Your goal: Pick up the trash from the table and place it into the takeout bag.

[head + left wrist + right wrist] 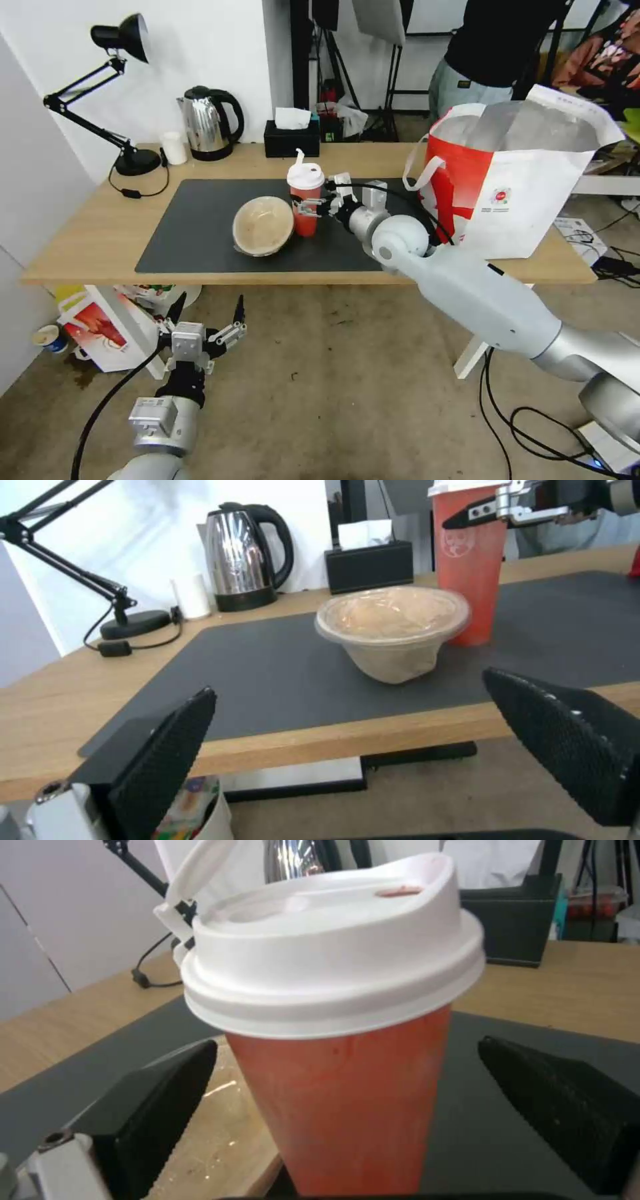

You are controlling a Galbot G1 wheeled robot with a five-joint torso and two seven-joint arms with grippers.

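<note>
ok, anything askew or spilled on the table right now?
No spill. The tan bowl sits tilted on the mat, leaning against the red cup, and its wall looks crumpled. The cup's lid tab stands flipped up. The right gripper is open around the cup; the left gripper is open in front of the table.

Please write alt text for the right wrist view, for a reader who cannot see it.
A red drink cup with a white lid stands upright between the open right gripper fingers, which do not touch it, on a dark grey mat.

White-and-silver jointed arms, black cables trailing behind each end effector (322,195), black textured pads (560,1100) on silver brackets.
</note>
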